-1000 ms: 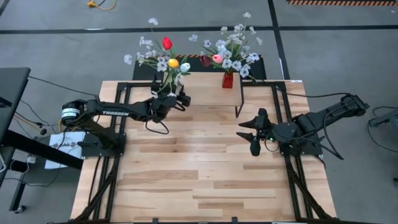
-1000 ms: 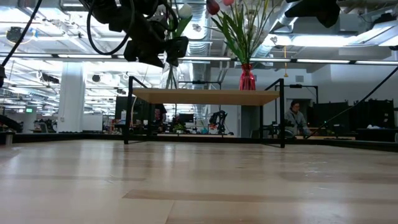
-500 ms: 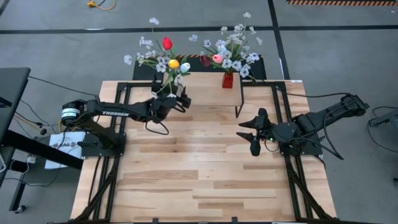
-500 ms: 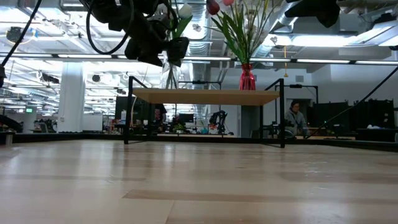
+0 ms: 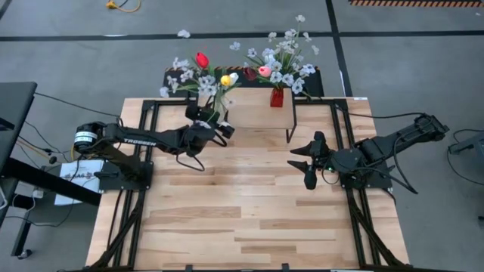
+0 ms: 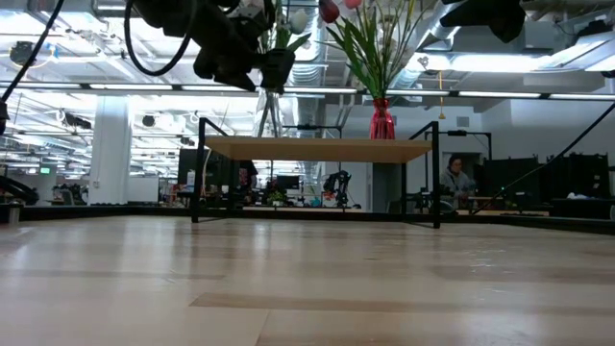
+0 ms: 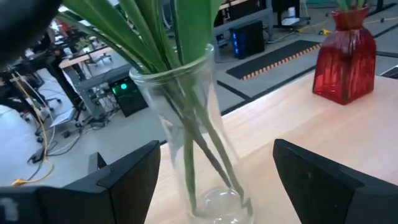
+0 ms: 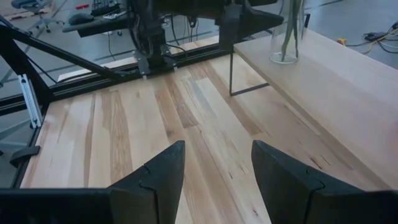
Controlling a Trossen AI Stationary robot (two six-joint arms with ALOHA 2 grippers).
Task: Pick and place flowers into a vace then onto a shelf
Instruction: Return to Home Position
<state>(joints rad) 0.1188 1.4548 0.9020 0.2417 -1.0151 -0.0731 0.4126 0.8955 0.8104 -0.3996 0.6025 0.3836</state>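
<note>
A clear glass vase (image 7: pixel 193 124) of flowers (image 5: pixel 206 75) (red, yellow and white tulips with small pale blossoms) rests by its base on the shelf (image 5: pixel 253 113), near its left end, and looks tilted. My left gripper (image 7: pixel 214 180) is open and level. One finger stands on each side of the vase's lower part, with a gap showing at both sides. A red vase (image 5: pixel 277 97) with more flowers (image 5: pixel 283 60) stands farther right on the shelf. My right gripper (image 5: pixel 301 166) waits open over the table's right half, holding nothing.
The shelf's black legs (image 5: pixel 289 128) stand on the tabletop (image 5: pixel 242 204) ahead of my right gripper. Black frame rails (image 5: pixel 128 219) run along both sides of the table. In the low view a person (image 6: pixel 456 183) sits in the room beyond the table.
My left gripper has swung a little toward the table's near side and its wrist has rolled. The flowers in the clear vase have shifted with it: the red tulip and the outer blossoms have swung nearer. My right arm has kept still.
</note>
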